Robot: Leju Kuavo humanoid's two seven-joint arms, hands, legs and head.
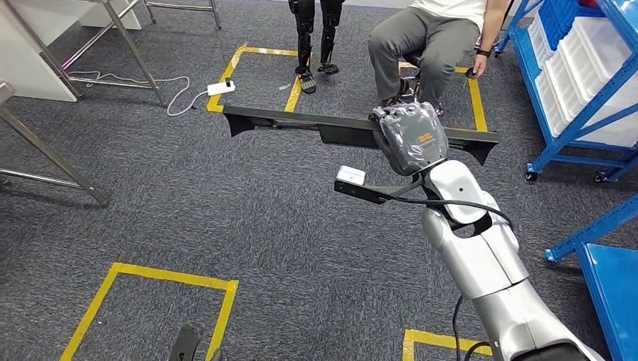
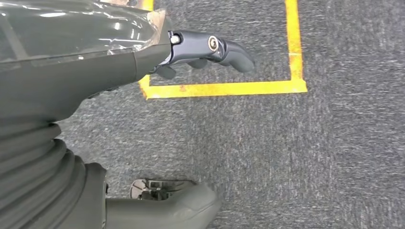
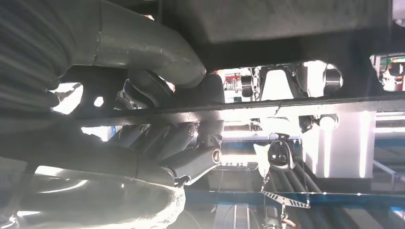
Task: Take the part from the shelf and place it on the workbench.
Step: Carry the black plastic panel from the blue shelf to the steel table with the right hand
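Fingers point(image 3: 191, 160) of the right hand point(image 1: 410, 137) clamp around the long black part point(image 1: 301, 124), which hangs level above the grey carpet point(image 1: 226, 210), stretching left and right across the scene. Blue shelving point(image 1: 579, 83) stands at the far right and a seated person point(image 1: 432, 37) sits just beyond the part. Smaller still, the left hand point(image 2: 205, 52) hangs over yellow floor tape point(image 2: 224, 88), its fingers loosely apart and holding nothing.
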